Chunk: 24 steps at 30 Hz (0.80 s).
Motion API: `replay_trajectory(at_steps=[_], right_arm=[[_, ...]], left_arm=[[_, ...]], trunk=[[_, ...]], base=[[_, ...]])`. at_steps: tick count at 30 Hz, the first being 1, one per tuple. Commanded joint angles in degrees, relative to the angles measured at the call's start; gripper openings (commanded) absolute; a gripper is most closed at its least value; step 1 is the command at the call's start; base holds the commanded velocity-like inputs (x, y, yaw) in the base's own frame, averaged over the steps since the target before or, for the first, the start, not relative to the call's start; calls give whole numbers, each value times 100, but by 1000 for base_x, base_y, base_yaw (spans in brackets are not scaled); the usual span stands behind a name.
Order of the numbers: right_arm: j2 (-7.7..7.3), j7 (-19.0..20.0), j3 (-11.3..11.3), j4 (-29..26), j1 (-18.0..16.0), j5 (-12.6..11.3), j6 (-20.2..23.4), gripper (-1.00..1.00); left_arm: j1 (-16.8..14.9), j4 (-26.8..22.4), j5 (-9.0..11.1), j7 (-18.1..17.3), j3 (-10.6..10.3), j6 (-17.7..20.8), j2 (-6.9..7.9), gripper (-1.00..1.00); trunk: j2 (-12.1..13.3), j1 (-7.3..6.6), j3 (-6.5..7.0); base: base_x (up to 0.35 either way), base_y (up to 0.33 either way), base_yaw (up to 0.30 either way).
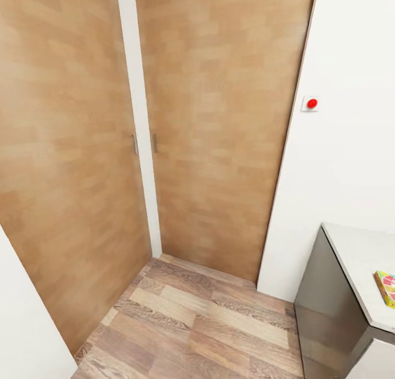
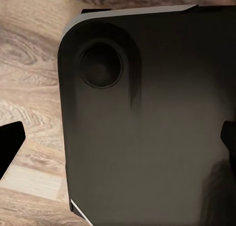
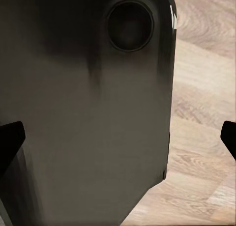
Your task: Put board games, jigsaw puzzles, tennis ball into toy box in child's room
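**A:** What could go wrong from here?

**B:** The robot faces a corner: two tall wood-grain doors (image 1: 208,126) with small grey handles, and a white wall carrying a small white switch plate with a red round button (image 1: 311,103). The long desk with the pale grey-white top (image 1: 359,258) stands just right of those doors, and only its near corner is in sight. A turn toward it could, I'd judge, clip that corner with the base or an arm.

**A:** Any toy visible?

**B:** One: a thin, brightly printed box in yellow, green and red (image 1: 387,287), lying on the desk top, cut by the frame edge. I cannot tell which game or puzzle it is. The toy box is not in sight from here.

**A:** And the grippers?

**B:** Both wrist cameras look down at the robot's own dark rounded base panel (image 2: 147,127) over the wood plank floor (image 1: 208,324). The left gripper (image 2: 120,145) and the right gripper (image 3: 120,137) each show dark fingertips spread wide apart, holding nothing.

**A:** Readable writing?

**B:** None; the box print is too small.
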Motion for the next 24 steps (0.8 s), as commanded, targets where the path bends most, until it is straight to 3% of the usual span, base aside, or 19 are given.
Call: replay_trajectory(at_steps=[1, 24], right_arm=[[1, -1, -6, -2, -1, -9, -2, 100], [10, -1, -6, -2, -1, -9, -2, 100]], left_arm=[[-1, 1, -4, -2, -1, -18, 0, 100], [-1, 1, -4, -2, -1, -23, -1, 100]], trunk=[[-2, 0, -4], [-2, 0, -4]], base=[[0, -1, -261], [0, 0, -261]])
